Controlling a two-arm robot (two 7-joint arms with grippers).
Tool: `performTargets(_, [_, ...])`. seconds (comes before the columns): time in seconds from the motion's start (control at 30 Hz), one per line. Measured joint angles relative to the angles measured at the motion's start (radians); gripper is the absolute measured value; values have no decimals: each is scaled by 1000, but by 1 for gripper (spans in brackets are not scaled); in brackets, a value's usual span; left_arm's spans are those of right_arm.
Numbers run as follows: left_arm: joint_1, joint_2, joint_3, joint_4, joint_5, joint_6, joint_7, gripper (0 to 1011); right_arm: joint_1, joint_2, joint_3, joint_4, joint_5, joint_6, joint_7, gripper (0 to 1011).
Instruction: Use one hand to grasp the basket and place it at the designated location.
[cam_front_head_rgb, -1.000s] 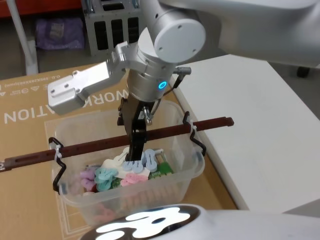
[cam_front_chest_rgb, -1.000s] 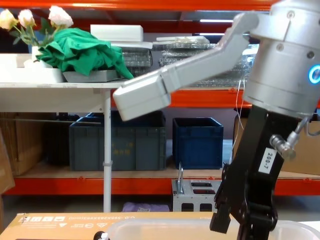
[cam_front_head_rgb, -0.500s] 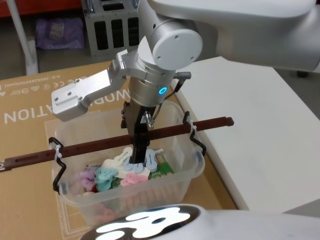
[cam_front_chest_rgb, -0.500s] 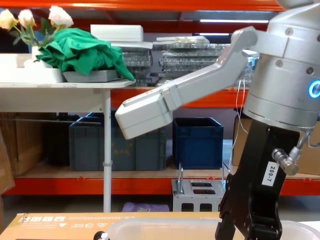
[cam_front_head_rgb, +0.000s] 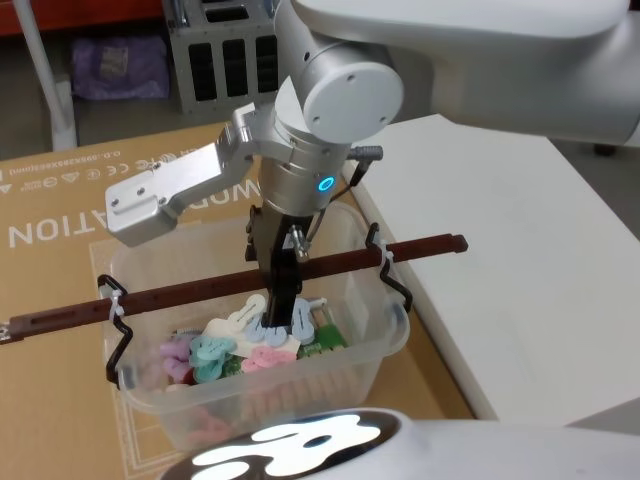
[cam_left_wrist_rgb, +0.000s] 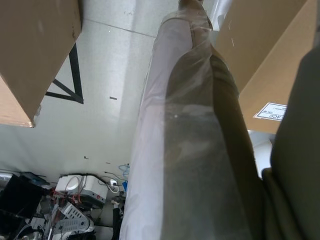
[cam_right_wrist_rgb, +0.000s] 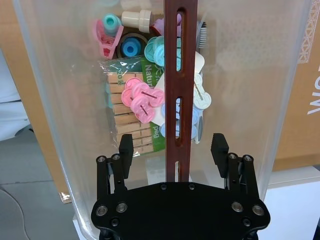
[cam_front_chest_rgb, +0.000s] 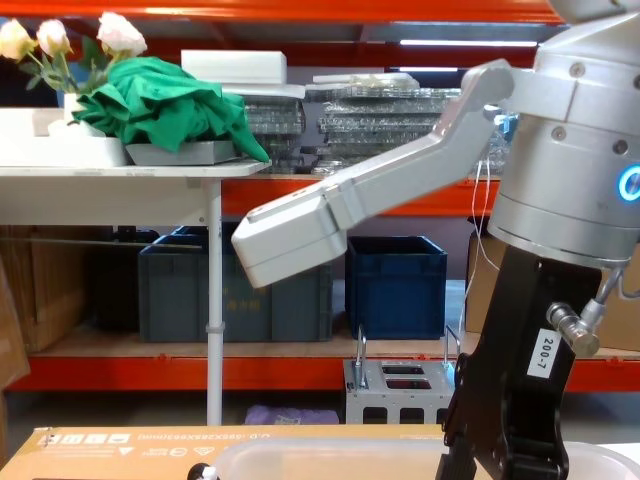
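The basket (cam_front_head_rgb: 392, 322) is a frosted clear bin standing on a cardboard sheet, with a reddish-brown bar handle (cam_front_head_rgb: 180, 292) zip-tied across its top. My right gripper (cam_front_head_rgb: 280, 316), the hand, reaches straight down into the bin at the bar's middle. In the right wrist view the gripper (cam_right_wrist_rgb: 172, 146) is open, with one finger (cam_right_wrist_rgb: 126, 148) on each side of the handle (cam_right_wrist_rgb: 177, 75), neither touching it. The basket's wall (cam_right_wrist_rgb: 250, 75) curves around them. In the chest view the black hand (cam_front_chest_rgb: 505, 440) drops behind the basket's rim (cam_front_chest_rgb: 330, 452).
Pastel clips and a pack of wooden pegs (cam_right_wrist_rgb: 132, 125) lie in the bin. Flattened cardboard (cam_front_head_rgb: 60, 220) spreads left and behind, and a white table (cam_front_head_rgb: 520, 240) stands to the right. A grey rack (cam_front_head_rgb: 220, 55) is behind. Dark blue crates (cam_front_chest_rgb: 395, 285) sit on far shelving.
My right gripper has sunk a little lower, so its fingers reach further past the handle bar. The basket has not moved.
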Motion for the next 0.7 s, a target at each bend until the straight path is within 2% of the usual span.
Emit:
performTargets(0.4, [0, 0, 0, 0, 0, 0, 0, 0, 0, 3, 2, 5, 7, -8, -7, 642])
performTargets(0.43, [0, 0, 0, 0, 0, 0, 0, 0, 0, 3, 2, 6, 8, -8, -7, 572])
performTargets(0.53, [0, 0, 0, 0, 0, 0, 0, 0, 0, 2, 3, 10, 10, -9, -8, 510])
performTargets(0.57, [0, 0, 0, 0, 0, 0, 0, 0, -1, 2, 3, 13, 12, -9, -8, 449])
performTargets(0.63, [0, 0, 0, 0, 0, 0, 0, 0, -1, 2, 4, 15, 13, -9, -8, 388])
performTargets(0.67, [0, 0, 0, 0, 0, 0, 0, 0, -1, 2, 4, 16, 13, -10, -8, 388])
performTargets(0.7, [0, 0, 0, 0, 0, 0, 0, 0, -1, 2, 4, 16, 14, -10, -8, 323])
